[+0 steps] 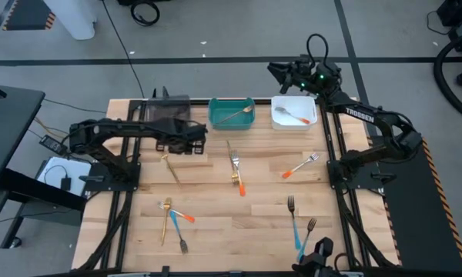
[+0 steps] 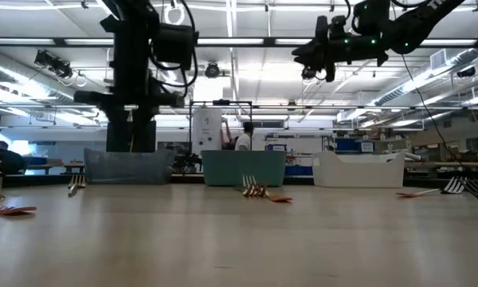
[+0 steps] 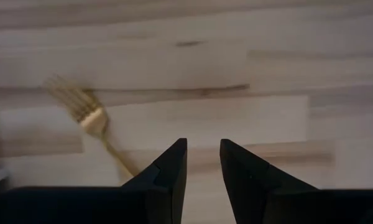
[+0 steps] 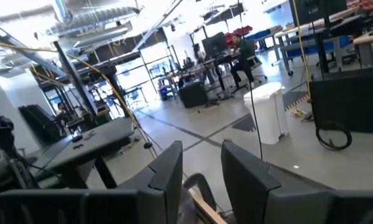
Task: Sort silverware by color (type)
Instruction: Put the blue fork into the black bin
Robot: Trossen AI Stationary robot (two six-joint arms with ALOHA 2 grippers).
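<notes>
The job looks only just begun. The teal bin point(image 1: 231, 113) sits in the middle of three bins at the far edge of the wooden table point(image 1: 215, 223). It holds one gold utensil point(image 1: 237, 115). The white bin point(image 1: 294, 113), just to the right of the teal bin, holds one fork with an orange handle point(image 1: 292, 116). The dark bin point(image 1: 166, 110), just to the left of the teal bin, looks empty, but the left arm covers part of it. Most of the silverware is not sorted. In front of the teal bin lie a gold fork point(image 1: 172, 167), a fork with an orange tip point(image 1: 236, 172) and another orange-handled fork point(image 1: 301, 165). Farther in front of it, near the close edge, are a gold and blue pile point(image 1: 172, 220) and two blue-handled forks point(image 1: 296, 225). The forks are thin, hard and shiny, with pointy ends. The bins are smooth boxes with straight sides. The table is pale wood with long stripes. The left gripper point(image 3: 203, 163) hangs low over the table, in front and left of the teal bin, near the gold fork. Its fingers are a little apart and hold nothing. The right gripper point(image 4: 201, 167) is up high behind the white bin, to the right of the teal bin. Its fingers are also a little apart and empty.
</notes>
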